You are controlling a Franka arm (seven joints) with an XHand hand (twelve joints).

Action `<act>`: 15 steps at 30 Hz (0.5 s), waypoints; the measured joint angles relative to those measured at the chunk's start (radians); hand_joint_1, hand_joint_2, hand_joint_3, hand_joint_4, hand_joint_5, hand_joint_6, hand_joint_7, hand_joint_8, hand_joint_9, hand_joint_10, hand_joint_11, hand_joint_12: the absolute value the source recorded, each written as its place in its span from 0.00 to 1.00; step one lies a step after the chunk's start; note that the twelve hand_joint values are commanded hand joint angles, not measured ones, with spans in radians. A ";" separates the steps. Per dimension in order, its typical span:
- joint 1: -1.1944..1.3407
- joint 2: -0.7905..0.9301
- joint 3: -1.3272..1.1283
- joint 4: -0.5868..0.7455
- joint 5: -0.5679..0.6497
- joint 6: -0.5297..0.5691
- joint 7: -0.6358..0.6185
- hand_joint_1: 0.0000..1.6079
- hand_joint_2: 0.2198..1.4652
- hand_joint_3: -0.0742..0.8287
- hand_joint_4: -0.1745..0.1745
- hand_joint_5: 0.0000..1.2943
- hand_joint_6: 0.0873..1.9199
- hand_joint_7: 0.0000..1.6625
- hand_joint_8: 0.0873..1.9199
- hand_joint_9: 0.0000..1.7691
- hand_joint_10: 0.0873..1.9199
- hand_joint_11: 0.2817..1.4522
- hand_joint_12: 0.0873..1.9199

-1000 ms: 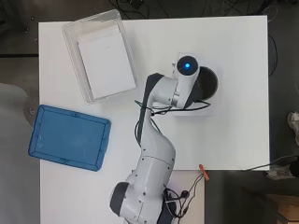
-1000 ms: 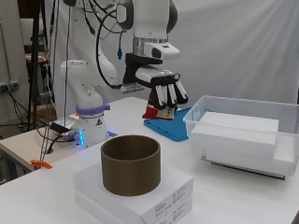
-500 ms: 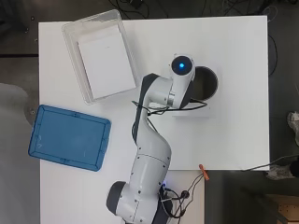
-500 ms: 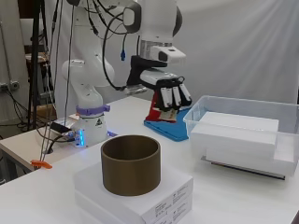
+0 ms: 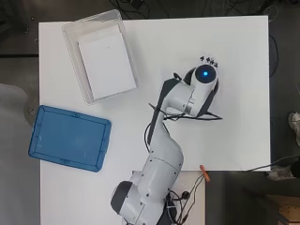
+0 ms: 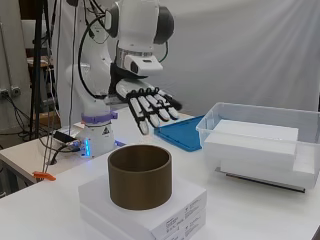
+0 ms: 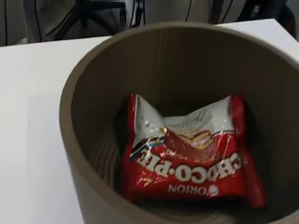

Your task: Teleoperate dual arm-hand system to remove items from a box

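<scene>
The robot hand (image 6: pixel 150 107) hangs above the round brown container (image 6: pixel 140 175) with its fingers (image 6: pixel 142 116) straight and spread, holding nothing, palm turned down toward the opening, having just released its load inside. Directly below the robot hand, on the container's floor, lies a red snack packet (image 7: pixel 187 149), flat and seemingly within reach. The container stands on a stack of white boxes (image 6: pixel 145 210) on the surface (image 5: pixel 234 56), which raises it toward the robot hand.
</scene>
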 joint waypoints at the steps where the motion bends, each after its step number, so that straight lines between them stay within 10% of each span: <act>1: -0.025 -0.024 0.008 0.003 0.020 -0.005 -0.013 0.00 0.41 0.09 0.40 0.00 0.00 0.01 0.00 0.12 0.00 0.14 0.00; 15: 0.063 -0.137 0.091 0.077 0.116 -0.071 -0.060 0.00 0.50 0.08 0.56 0.15 0.00 0.21 0.00 0.25 0.00 0.21 0.00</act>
